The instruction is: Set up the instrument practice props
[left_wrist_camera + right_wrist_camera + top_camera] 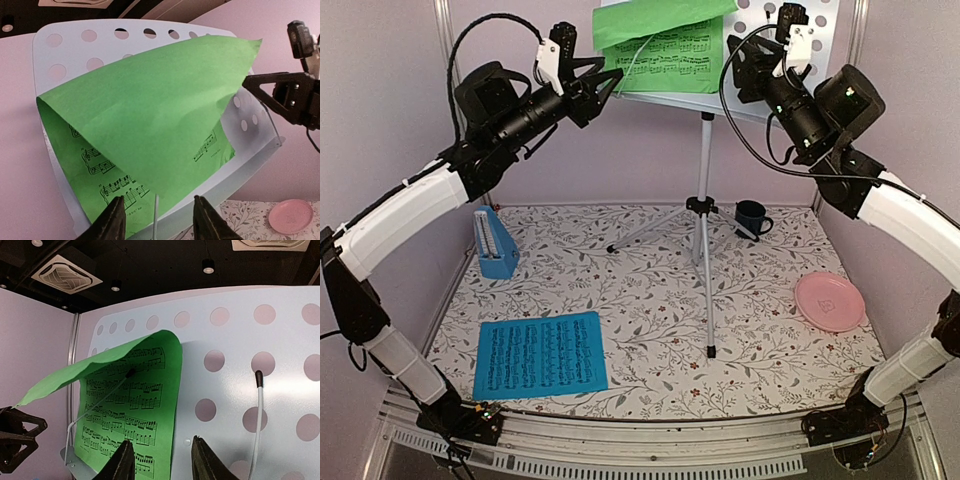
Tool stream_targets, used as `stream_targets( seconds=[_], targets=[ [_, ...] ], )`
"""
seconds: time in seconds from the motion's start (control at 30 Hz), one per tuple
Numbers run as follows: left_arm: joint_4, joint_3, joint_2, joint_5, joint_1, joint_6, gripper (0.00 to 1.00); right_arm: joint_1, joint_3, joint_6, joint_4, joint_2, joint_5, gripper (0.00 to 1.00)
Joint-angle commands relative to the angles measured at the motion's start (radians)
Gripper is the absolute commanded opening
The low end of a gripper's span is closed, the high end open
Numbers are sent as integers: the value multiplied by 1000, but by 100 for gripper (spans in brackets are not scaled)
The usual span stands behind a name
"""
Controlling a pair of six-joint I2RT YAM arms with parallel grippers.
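Sheet [150, 115] just ahead of left fingers [115, 222]

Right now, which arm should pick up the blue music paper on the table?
Probably left. The blue printed music sheet lies on the floral table's near left, by the left arm's base. The left hand and right hand are up at the silver tripod stand.

The silver tripod music stand [704, 200] stands upright at the back middle of the worktop [650, 290]. Its perforated grey-white desk [828, 30] carries the green sheet of printed music [670, 45], whose top half curls forward over the notes. The blue sheet [540, 355] lies flat at near left, notes up, and the blue pyramid metronome [497, 243] stands upright behind it, apart.
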Motion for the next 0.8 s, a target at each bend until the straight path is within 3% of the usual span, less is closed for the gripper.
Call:
stream_targets(
  seconds=[0.0, 0.13, 0.33, 0.5, 0.77],
  targets=[
    [60, 6, 5, -26, -23, 17, 47, 23, -31, 137, -83, -30, 63, 43],
    [63, 28, 25, -33, -34, 22, 48, 35, -38, 203, -122, -27, 111, 45],
    [75, 53, 49, -52, -42, 30, 48, 38, -20, 236, -159, 13, 217, 39],
    [82, 58, 59, -61, -43, 36, 48, 38, -23, 316, -221, 17, 199, 31],
    [89, 84, 80, -79, -45, 45, 49, 38, -27, 382, -266, 33, 181, 31]
  ],
)
